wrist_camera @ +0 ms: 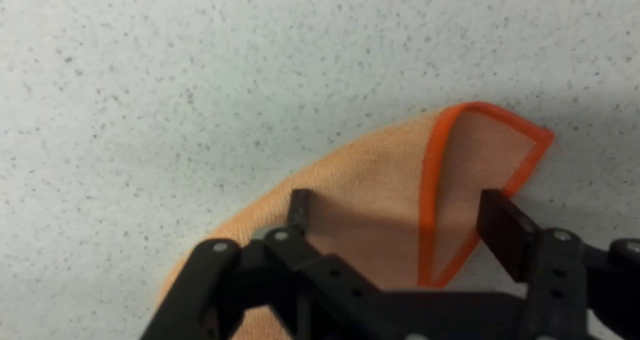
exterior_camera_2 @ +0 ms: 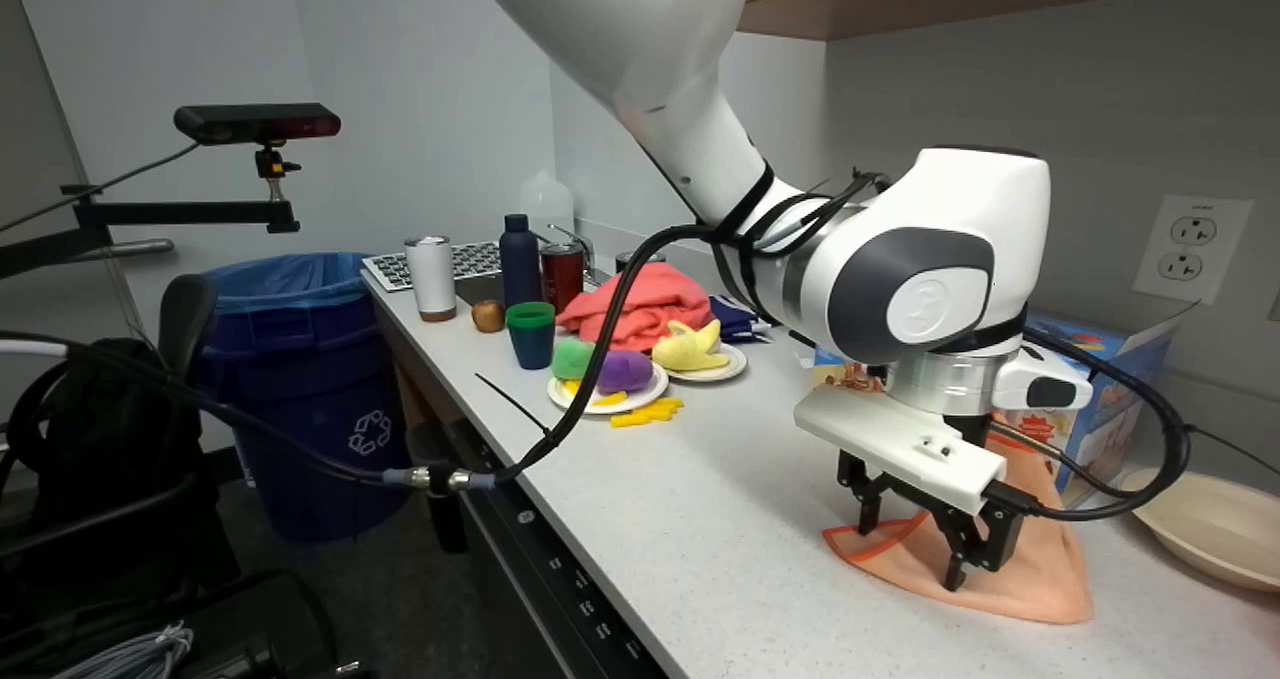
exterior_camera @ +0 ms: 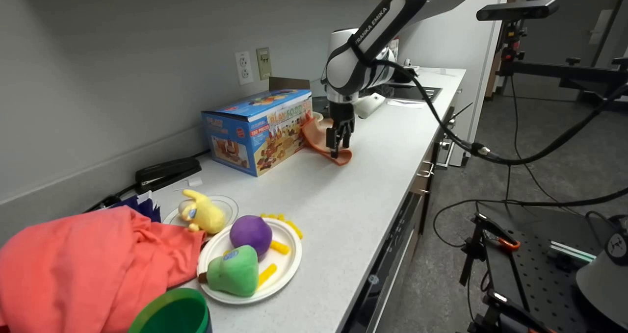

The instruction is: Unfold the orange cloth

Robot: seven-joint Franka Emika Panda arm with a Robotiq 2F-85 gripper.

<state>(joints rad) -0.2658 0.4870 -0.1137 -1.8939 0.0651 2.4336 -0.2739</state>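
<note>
"Where did you have the orange cloth (exterior_camera_2: 1050, 549)?"

"Lower right of an exterior view, lying on the pale countertop (exterior_camera_2: 700, 499), partly folded. In the wrist view it ran from bottom left to right of centre, a bright hem (wrist_camera: 428, 200) crossing near one corner."

"And the gripper (wrist_camera: 397, 205)?"

"I had it low, pointing down, fingers (wrist_camera: 500, 225) spread wide: one over the fabric, the other by the hem at the corner. I saw nothing pinched; whether the tips touched down, I couldn't tell."

"Surroundings?"

"Tan bowl (exterior_camera_2: 1210, 539) sat at the right edge of an exterior view. In an exterior view, a blue box (exterior_camera: 257, 132) stood just left of centre, beside the cloth; lower left, well apart, a paper plate (exterior_camera: 287, 267) held a purple toy (exterior_camera: 251, 235) and green toy pear (exterior_camera: 238, 271), coral-red fabric heap (exterior_camera: 98, 269) alongside."
</note>
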